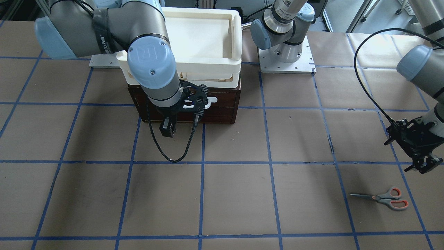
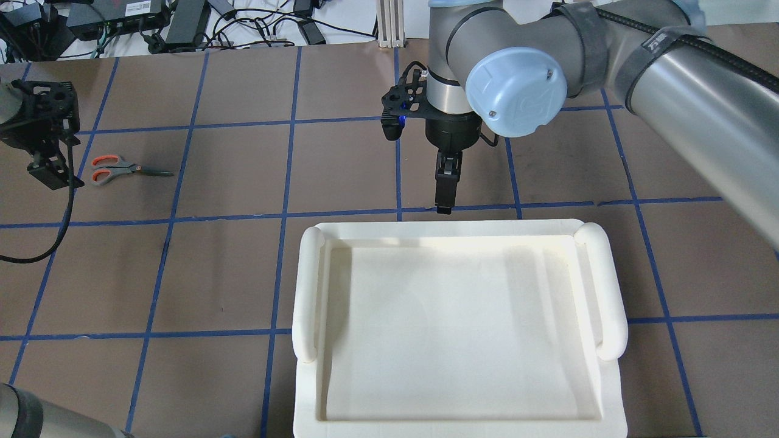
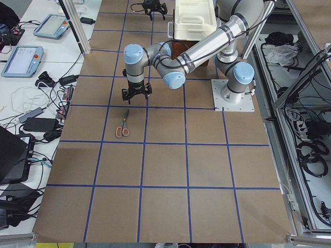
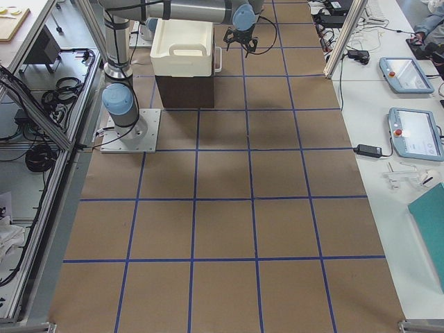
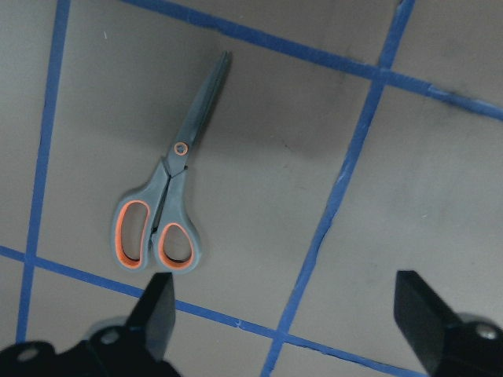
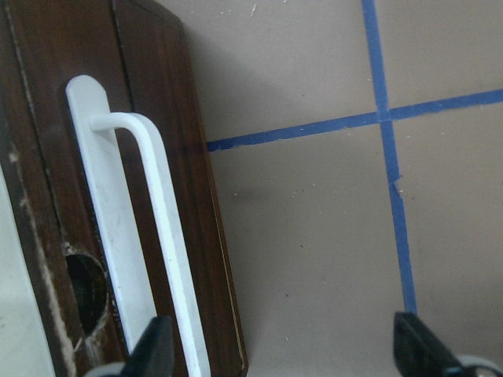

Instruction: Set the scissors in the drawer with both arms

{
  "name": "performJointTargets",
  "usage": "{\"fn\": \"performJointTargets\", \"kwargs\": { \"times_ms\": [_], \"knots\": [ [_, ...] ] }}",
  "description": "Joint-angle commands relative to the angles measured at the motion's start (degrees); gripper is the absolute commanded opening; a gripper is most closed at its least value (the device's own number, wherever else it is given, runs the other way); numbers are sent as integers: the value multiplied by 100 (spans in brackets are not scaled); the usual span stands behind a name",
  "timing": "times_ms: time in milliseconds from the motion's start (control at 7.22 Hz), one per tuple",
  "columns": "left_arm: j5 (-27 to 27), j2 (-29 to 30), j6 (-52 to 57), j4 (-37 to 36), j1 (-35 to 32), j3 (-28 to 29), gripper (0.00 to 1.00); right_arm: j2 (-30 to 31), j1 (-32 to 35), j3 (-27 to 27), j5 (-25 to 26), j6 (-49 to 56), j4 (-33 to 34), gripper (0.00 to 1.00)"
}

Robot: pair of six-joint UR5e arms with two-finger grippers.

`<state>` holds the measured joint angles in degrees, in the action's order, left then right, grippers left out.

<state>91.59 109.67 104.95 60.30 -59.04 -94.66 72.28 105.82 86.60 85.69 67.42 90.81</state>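
Observation:
The scissors [image 1: 385, 198] lie flat and closed on the brown table, also seen in the overhead view [image 2: 118, 170] and the left wrist view [image 5: 169, 208]. My left gripper [image 1: 423, 166] hovers open and empty just beside their handles, apart from them [image 5: 283, 283]. The dark brown drawer [image 1: 222, 104] is closed under a white bin. My right gripper [image 1: 168, 130] is open in front of the drawer's face. In the right wrist view [image 6: 283, 326] the white bar handle [image 6: 149, 212] runs down to one finger; I cannot tell if they touch.
The white plastic bin [image 2: 456, 328] sits on top of the drawer box. A black cable [image 1: 173, 152] hangs in a loop from my right wrist. Blue tape lines grid the table. Both arm bases [image 1: 284, 52] stand beside the box.

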Motion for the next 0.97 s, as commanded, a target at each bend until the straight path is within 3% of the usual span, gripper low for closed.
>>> {"fn": "performJointTargets", "kwargs": {
  "times_ms": [0, 415, 831],
  "knots": [
    [-115, 517, 465, -605, 68, 9, 100, -117, 80, 67, 36, 726, 34, 100],
    [-264, 1081, 1095, -1343, 68, 97, 100, -197, 115, 85, 27, 826, -167, 100],
    [-520, 1503, 1326, -1424, 68, 236, 100, -284, 150, 76, 27, 817, -326, 100]
  ]
}}
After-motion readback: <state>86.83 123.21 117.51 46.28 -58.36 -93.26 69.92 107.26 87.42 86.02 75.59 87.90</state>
